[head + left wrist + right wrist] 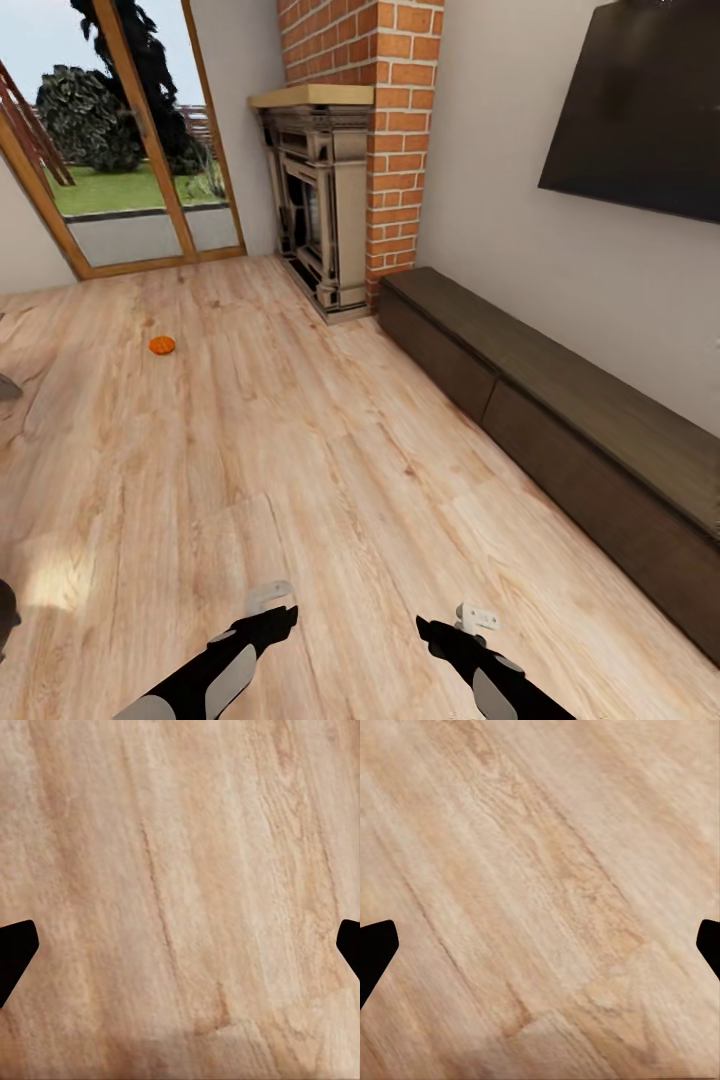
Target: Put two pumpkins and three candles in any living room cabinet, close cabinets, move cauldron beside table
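One small orange pumpkin [161, 345] lies on the wooden floor at the far left, well ahead of both arms. The long, low dark-brown cabinet [560, 430] runs along the right wall, and its drawer fronts are shut. My left gripper [273, 618] and right gripper [441, 632] hang low at the near edge, over bare floor. In the wrist views the left gripper [180, 952] and the right gripper [540, 952] are both open, with black fingertips [15, 952] wide apart and nothing between them. The candles and the cauldron are out of view.
A brick chimney with an ornate fireplace [320, 215] stands at the cabinet's far end. A dark TV [640, 110] hangs above the cabinet. A glass door [130, 140] to the garden is at the back left. Wooden floor [300, 450] stretches between me and the pumpkin.
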